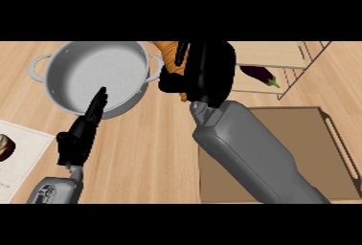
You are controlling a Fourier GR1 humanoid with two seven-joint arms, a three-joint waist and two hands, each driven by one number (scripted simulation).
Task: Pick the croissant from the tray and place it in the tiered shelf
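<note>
right hand (201,69) curled round croissant (172,50), between pot (92,76) and tiered shelf (283,62) | left hand (84,129) fingers straight, over pot rim | tray (311,143) beneath right forearm

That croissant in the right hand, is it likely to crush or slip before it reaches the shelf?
The croissant is mostly hidden inside the right hand, so crushing can't be judged directly. Only an orange edge shows, probably light and flaky, so apt to deform. Fingers curl round it, so slipping seems unlikely. The tiered shelf sits close by.
</note>
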